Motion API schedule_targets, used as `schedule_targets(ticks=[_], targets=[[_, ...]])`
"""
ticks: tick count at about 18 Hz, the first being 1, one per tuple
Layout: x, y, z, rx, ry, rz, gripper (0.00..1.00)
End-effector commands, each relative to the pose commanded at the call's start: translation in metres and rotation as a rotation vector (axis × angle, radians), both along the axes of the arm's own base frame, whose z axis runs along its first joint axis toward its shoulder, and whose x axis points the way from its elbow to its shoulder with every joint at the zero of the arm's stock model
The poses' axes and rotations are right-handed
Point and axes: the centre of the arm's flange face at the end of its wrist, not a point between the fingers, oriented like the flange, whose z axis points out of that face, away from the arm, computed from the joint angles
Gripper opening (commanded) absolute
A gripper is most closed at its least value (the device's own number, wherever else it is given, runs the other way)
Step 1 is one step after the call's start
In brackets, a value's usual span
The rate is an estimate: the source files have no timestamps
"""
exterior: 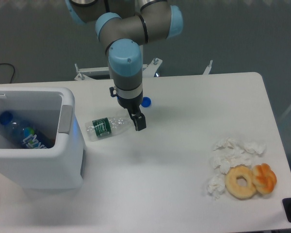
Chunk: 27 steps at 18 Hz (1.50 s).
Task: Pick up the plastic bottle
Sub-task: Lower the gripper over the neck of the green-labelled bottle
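Jaws seen edge-on, so I cannot tell their gap; the gripper [139, 121] hangs left of centre, right at the neck end of the bottle [106, 127]. That bottle lies on its side on the table [184, 165], just beside the white bin [68, 145]. Blue cap [145, 102] sits behind.

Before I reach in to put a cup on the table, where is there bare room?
The widest bare patch runs between the white bin and the tissue wads with the pastries. The far right corner behind the tissues is also bare. It is crowded around the plastic bottle, claw and blue cap.
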Motion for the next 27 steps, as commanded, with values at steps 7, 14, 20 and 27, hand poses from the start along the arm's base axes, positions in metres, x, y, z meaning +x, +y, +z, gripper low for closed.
schedule_targets(ticks=[7,14,20,27], targets=[[0.003,-0.001,-0.033,-0.066,-0.032,-0.009,1.00],[0.011,-0.010,-0.056,-0.120,-0.048,-0.007,1.00],[0.011,-0.006,-0.061,-0.113,-0.057,0.016,1.00],[0.002,0.010,-0.063,-0.102,-0.048,0.050,0.92]])
